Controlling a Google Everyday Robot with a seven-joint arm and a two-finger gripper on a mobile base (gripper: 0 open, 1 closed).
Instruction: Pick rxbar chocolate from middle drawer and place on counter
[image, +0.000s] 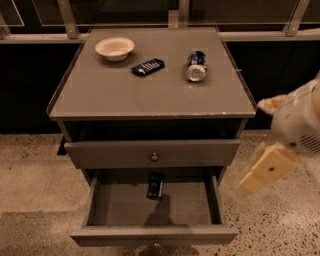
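- the middle drawer (186, 204) stands open toward the near side, with its front wall close to the bottom edge of the view. low side walls bound it left and right, and the upper drawer front (200, 152) overhangs its far end.
- the rxbar chocolate (155, 185) lies flat on the drawer floor at the far end, about midway between the side walls. its long side runs near to far and its far tip sits just under the upper drawer front. open drawer floor lies to its left, right and near side.
- the gripper (270, 169) hangs off to the right of the cabinet, near the drawer's right wall but apart from it, over the speckled floor (40, 170). it is open and grips nothing.
- the counter (150, 97) is a flat grey top with a thin raised rim, and its near half is open surface.
- on its far half sit a pale bowl (115, 48) at left, a dark blue wrapped bar (147, 66) in the middle and a can (196, 65) on its side at right, each apart from the others.
- a rail with dark panels (125, 10) runs behind the cabinet.
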